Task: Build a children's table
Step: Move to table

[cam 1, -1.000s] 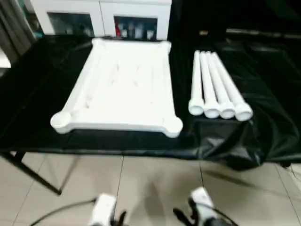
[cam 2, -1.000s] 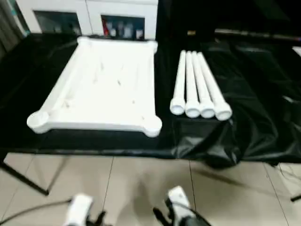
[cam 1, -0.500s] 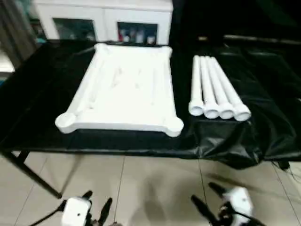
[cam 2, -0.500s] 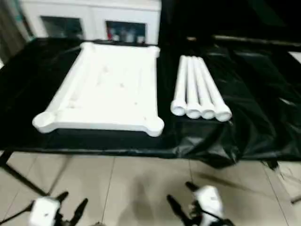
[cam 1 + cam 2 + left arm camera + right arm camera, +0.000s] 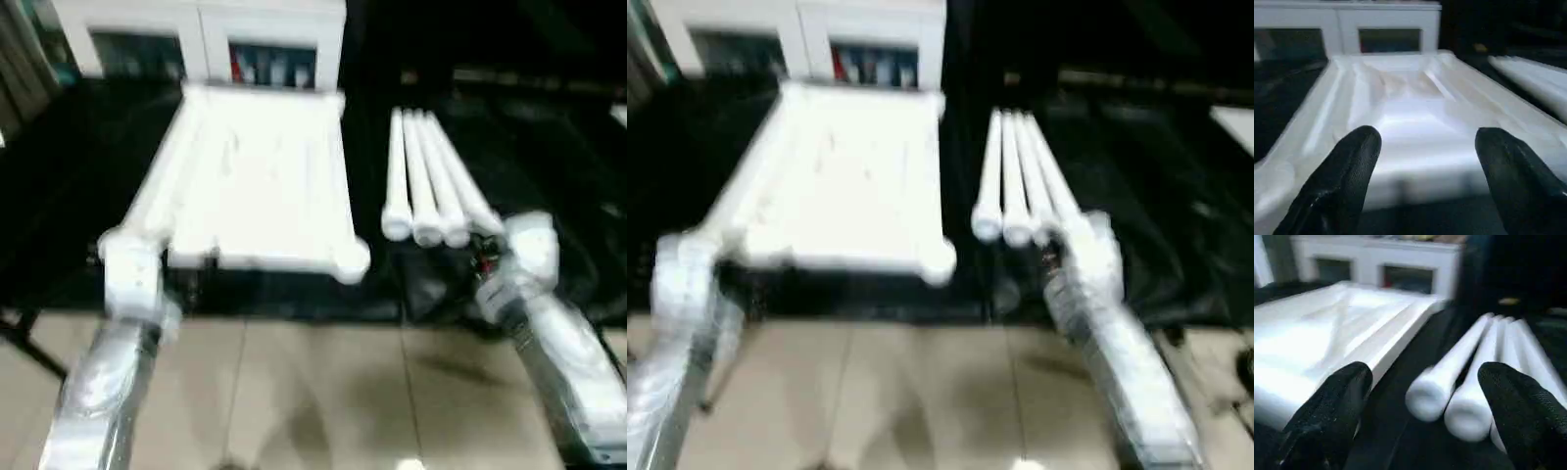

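Black-draped bench [image 5: 549, 147], white ribbed tabletop [image 5: 260, 176] — tapered legs [image 5: 426, 186]

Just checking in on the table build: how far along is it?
Barely started. The tabletop lies underside up on the black-covered table, and four legs lie loose beside it, none socketed. The left gripper and right gripper are open and empty. All four legs remain.

You're facing a work table draped in glossy black sheeting [image 5: 88, 186], wrinkled and sagging over its front right edge. Behind it stands a white cabinet [image 5: 201, 34] with dark glass doors; small items inside are too blurred to identify. Beige floor tiles [image 5: 323, 392] with grey grout below.
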Controlling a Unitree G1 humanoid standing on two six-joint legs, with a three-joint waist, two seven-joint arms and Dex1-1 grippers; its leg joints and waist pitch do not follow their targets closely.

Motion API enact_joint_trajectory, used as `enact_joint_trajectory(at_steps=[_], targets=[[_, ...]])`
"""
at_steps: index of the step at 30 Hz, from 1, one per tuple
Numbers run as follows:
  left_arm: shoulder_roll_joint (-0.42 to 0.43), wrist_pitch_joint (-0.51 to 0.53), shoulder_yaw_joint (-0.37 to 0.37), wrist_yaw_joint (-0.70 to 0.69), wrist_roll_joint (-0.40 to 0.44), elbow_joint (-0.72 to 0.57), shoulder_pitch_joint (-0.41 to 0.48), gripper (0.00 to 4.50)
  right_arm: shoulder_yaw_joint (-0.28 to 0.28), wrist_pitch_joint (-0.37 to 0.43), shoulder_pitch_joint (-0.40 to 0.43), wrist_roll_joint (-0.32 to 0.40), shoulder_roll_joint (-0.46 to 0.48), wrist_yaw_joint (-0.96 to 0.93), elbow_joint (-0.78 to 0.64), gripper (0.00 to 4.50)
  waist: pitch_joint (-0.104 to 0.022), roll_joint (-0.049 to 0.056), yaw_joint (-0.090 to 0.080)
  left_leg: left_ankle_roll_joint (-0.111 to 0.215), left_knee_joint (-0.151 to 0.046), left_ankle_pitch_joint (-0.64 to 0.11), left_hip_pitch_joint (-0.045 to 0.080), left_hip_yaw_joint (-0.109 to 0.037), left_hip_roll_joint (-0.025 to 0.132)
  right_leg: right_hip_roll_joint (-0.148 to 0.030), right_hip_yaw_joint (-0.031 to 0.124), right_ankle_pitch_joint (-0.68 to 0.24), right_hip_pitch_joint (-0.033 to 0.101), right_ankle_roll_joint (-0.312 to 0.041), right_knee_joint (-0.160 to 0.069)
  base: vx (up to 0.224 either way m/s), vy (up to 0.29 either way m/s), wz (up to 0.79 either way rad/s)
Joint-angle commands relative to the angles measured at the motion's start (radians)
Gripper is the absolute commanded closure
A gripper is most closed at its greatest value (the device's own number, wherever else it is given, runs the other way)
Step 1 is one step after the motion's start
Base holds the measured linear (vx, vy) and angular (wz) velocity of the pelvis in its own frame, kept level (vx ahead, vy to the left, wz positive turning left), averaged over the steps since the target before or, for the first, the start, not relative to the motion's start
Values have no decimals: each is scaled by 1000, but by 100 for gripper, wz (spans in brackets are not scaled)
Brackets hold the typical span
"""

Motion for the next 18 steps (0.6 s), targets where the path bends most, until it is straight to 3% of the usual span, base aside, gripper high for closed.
enact_joint_trajectory(at_steps=[1, 2, 4, 5, 8, 10, 12, 13, 14, 15, 16, 17, 18], targets=[[-13, 45, -28, 45, 53, 65, -68, 87, -12, 45, -66, -33, 30, -101, 114, 59, -59, 4, 2, 37, -65, 39, 13, -42, 72, -77, 66, 111, 34, -191, -55, 0, 0, 0], [-22, 51, -38, 62, 70, 94, -98, 87, -12, 46, -93, -28, 44, -111, 140, 59, -63, 3, 5, 45, -59, 74, 14, -39, 72, -73, 66, 192, 33, -198, -46, 0, 0, 0], [-39, 50, -52, 62, 67, 139, -129, 87, -3, 40, -124, -38, 57, -126, 164, 59, -66, -1, 8, 56, -55, 73, 13, -36, 70, -70, 68, 242, 37, -209, -43, 0, 0, 0], [-46, 37, -65, 74, 85, 160, -128, 87, 5, 42, -128, -50, 54, -130, 164, 59, -69, 17, 12, 56, -53, 76, 12, -38, 70, -71, 69, 272, 38, -217, -40, 0, 0, 0], [-50, 29, -81, 119, 128, 162, -107, 87, 35, 68, -105, -92, 30, -131, 114, 59, -70, 17, 12, 55, -51, 65, 9, -39, 75, -68, 67, 300, 43, -224, -40, 0, 0, 0], [-53, 47, -73, 120, 116, 165, -114, 87, 37, 71, -105, -94, 34, -128, 109, 59, -67, 19, 11, 49, -54, 32, 6, -40, 77, -70, 67, 267, 45, -225, -42, 0, 0, 0], [-52, 52, -70, 119, 113, 185, -129, 87, 47, 72, -107, -113, 43, -133, 120, 59, -64, 25, 3, -4, -65, -28, 15, -51, 91, -47, 52, 191, 39, -220, -47, 0, 0, 0], [-47, 41, -76, 120, 132, 208, -140, 87, 60, 71, -110, -131, 48, -144, 141, 59, -63, 29, -8, -32, -78, -79, 27, -66, 114, -26, 34, 130, 34, -217, -46, 0, 0, 0], [-41, 39, -92, 120, 156, 214, -147, 87, 65, 84, -107, -122, 53, -137, 138, 59, -59, 19, -17, 40, -109, -123, -13, -135, 128, -23, -5, 86, 56, -224, -21, -47, -57, 4], [-40, 29, -99, 120, 167, 208, -150, 87, 81, 99, -101, -125, 52, -131, 128, 59, -67, 50, -23, 98, -116, -134, -4, -160, 137, -14, -23, 52, 53, -228, -12, -49, -106, 36], [-46, 37, -96, 126, 167, 193, -149, 87, 93, 98, -89, -130, 62, -134, 113, 59, -70, 64, -59, 238, -115, -102, 68, -192, 231, -18, -15, -60, -15, -255, 18, -49, -106, 36], [-46, 37, -96, 126, 167, 193, -149, 87, 93, 98, -89, -130, 62, -134, 113, 59, -70, 64, -59, 238, -115, -102, 68, -192, 231, -18, -15, -60, -15, -255, 18, -22, -146, 44], [-46, 46, -94, 136, 173, 194, -153, 87, 93, 105, -88, -126, 69, -137, 110, 59, -53, 49, -55, 287, -122, -104, 24, -151, 220, -42, 4, -23, -4, -260, 30, -21, -184, 17]])
